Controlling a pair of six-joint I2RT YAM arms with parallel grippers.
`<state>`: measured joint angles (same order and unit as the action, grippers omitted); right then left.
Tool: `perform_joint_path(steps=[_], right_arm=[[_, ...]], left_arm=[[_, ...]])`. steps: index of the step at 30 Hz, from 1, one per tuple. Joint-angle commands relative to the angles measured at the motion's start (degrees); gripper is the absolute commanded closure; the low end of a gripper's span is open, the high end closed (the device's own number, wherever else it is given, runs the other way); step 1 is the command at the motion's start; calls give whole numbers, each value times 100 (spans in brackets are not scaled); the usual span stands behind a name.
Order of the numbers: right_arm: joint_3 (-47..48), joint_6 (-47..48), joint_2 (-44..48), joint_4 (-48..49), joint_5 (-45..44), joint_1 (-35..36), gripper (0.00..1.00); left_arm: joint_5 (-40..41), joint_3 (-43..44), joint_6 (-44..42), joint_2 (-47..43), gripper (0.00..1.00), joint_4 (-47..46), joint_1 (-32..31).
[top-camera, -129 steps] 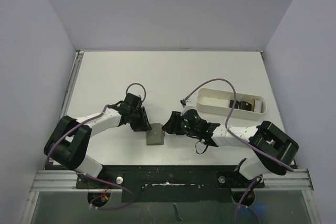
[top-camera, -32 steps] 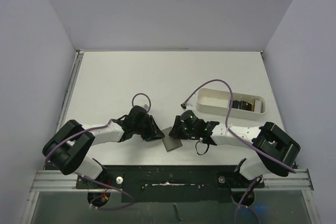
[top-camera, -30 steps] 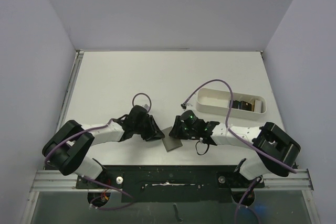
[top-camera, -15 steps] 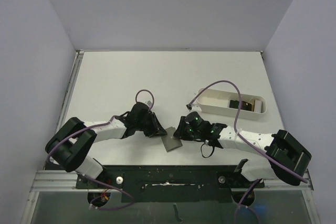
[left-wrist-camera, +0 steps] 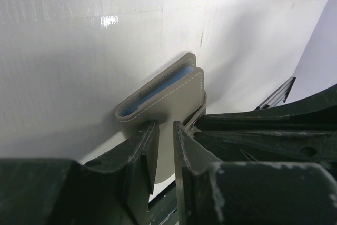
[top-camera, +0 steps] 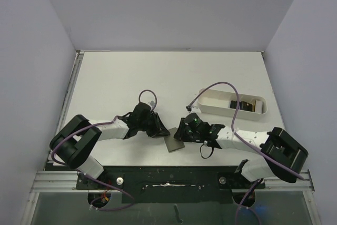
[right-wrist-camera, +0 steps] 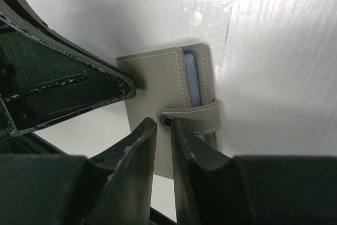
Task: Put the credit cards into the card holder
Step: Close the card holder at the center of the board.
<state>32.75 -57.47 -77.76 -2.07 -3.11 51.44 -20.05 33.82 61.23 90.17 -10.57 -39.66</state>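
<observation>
The grey-olive card holder (top-camera: 172, 144) lies folded on the table near the front edge, its strap snapped over the blue-lined open side (right-wrist-camera: 190, 85). My left gripper (top-camera: 161, 130) sits at its upper left corner. In the left wrist view (left-wrist-camera: 166, 130) the fingers are closed to a narrow slit over the holder's cover (left-wrist-camera: 174, 96). My right gripper (top-camera: 179, 133) is at its upper right; its fingers (right-wrist-camera: 164, 124) are closed to a slit with the tips at the strap's snap (right-wrist-camera: 167, 121). Dark credit cards (top-camera: 241, 105) lie in the white tray.
The white oblong tray (top-camera: 210, 102) stands at the right, behind the right arm. A purple cable loops over each arm. The black base rail runs along the front edge just below the card holder.
Over four seconds the card holder slid right and toward the front and turned, with both grippers following it. In the last half second both grippers shifted only slightly.
</observation>
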Motion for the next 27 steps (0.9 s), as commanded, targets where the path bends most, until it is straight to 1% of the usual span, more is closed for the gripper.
perform_joint_path(steps=[1, 8, 12, 16, 22, 27], right_arm=[[25, -38, -116, 366, -19, 33, 80], [-31, -95, -222, 524, 90, 24, 82], [-3, -84, -198, 457, 135, 24, 82], [39, -53, -61, 177, 212, 21, 83], [450, 411, 290, -685, -27, -161, 82], [401, 511, 268, -608, 170, -362, 81]], left_arm=[[304, -9, -151, 108, 82, 239, -127], [327, -16, -104, 121, 82, 215, -188], [342, -6, -86, 139, 82, 196, -224], [366, 4, -85, 162, 82, 200, -226], [476, 38, -115, 167, 82, 346, -233], [589, 124, -173, 197, 82, 552, -236]])
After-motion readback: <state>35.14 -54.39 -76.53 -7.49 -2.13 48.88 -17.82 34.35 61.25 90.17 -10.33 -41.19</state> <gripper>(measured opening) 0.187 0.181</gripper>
